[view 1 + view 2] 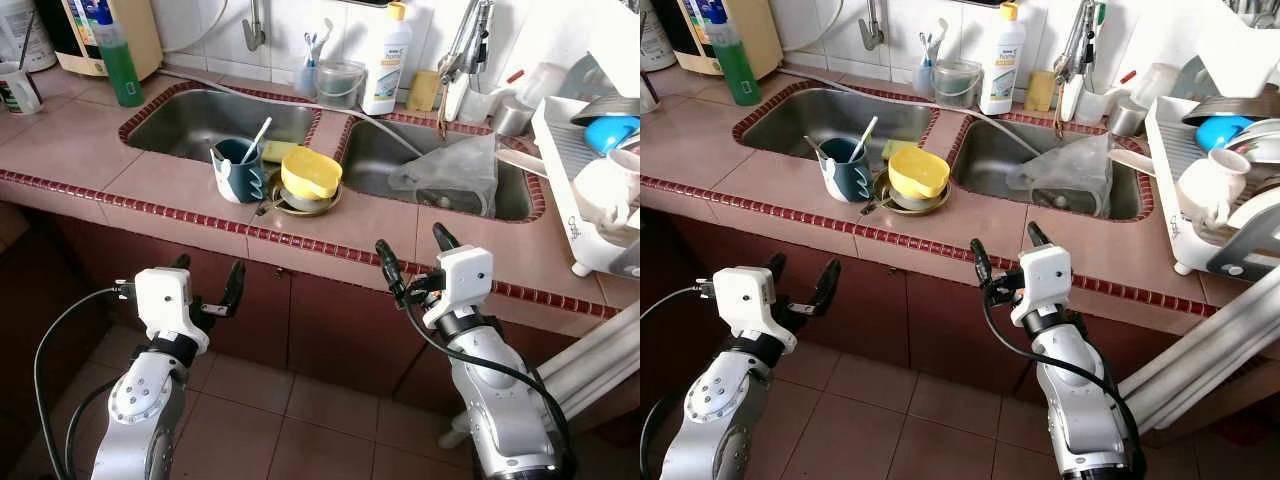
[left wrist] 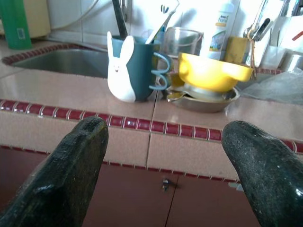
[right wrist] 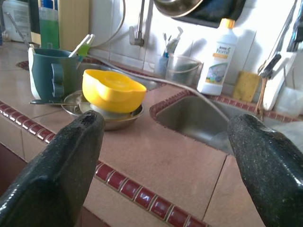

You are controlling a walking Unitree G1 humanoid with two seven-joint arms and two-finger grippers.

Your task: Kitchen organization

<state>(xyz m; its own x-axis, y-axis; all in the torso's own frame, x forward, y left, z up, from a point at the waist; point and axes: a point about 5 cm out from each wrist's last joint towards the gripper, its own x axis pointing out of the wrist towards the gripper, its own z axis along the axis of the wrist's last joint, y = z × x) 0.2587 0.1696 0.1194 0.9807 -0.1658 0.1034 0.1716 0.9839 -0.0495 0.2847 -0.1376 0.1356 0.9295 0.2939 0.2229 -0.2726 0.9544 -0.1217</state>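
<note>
A tiled counter (image 1: 180, 180) with a double sink is seen from above, edged in dark red trim. On the counter in front of the left basin a teal rabbit mug (image 1: 238, 170) holding utensils is stood just beside a yellow bowl (image 1: 310, 172), which is nested in a shallow metal dish (image 1: 330, 203); this grouping near the front edge is judged to be the likely object of the organizing task, since it is closest to both arms. A crumpled clear plastic bag (image 1: 450, 172) is lodged in the right basin. Along the back wall a white detergent bottle (image 1: 386, 60), a clear container (image 1: 340, 82) and a yellow sponge (image 1: 423, 90) are lined up, and a green bottle (image 1: 118, 65) is placed at far left. A white dish rack (image 1: 590, 190) with a blue bowl and white cups is set at the right end, where draining is convenient.

The left gripper (image 1: 208, 285) and the right gripper (image 1: 415, 262) are held in front of the counter edge, both released with fingers spread and nothing grasped, each aimed toward the mug and bowl. No reach is yet begun.
</note>
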